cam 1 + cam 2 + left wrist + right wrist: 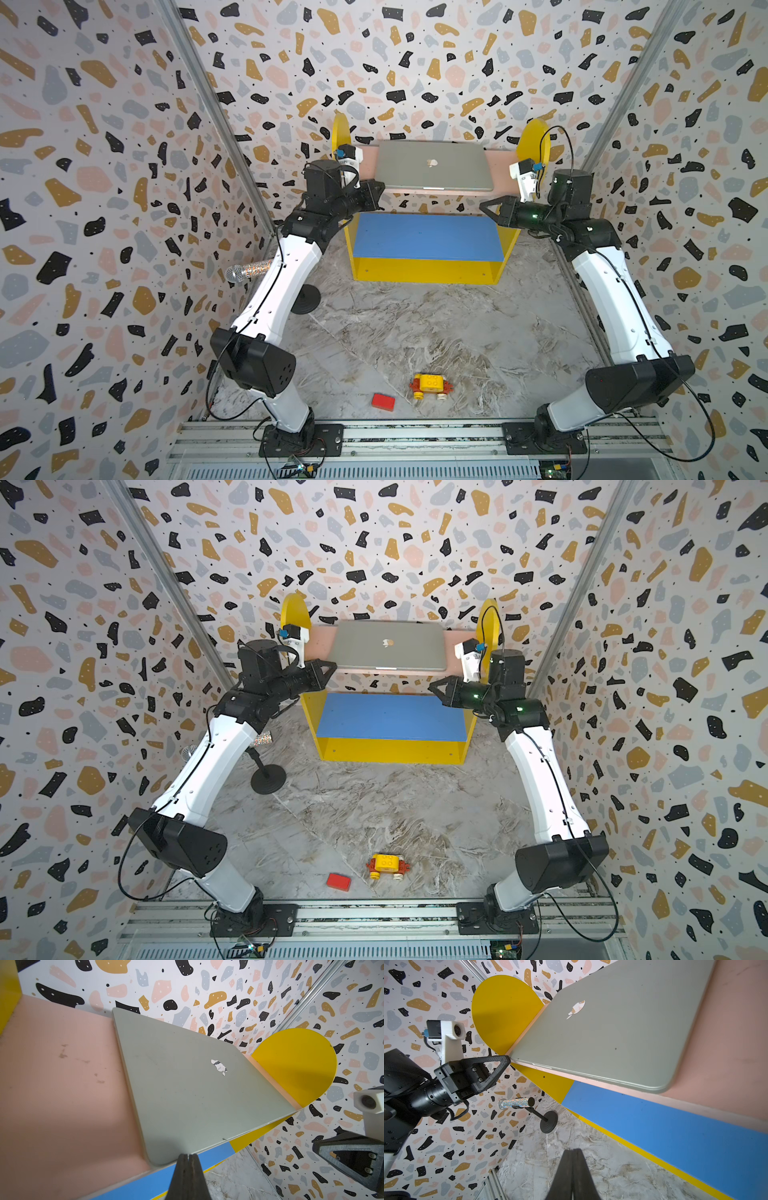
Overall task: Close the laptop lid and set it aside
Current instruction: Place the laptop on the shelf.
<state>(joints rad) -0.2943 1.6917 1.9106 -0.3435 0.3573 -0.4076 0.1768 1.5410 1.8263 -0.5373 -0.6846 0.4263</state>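
Thin silver-grey metal laptop (457, 183) lies on the pink upper shelf (500, 166), its logo-marked laptop lid (390, 646) fully down; left claw (380, 189) at its front corner and right claw (484, 206) standing clear are both pressed together and empty; task judged essentially complete.

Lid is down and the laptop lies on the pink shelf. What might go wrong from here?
1. The laptop has its front edge close to the lip of the pink shelf. The left gripper, jaws shut at the laptop's front corner, might nudge it off toward the blue shelf below.
2. The right gripper also has its jaws shut, so neither could catch the laptop if it slid.
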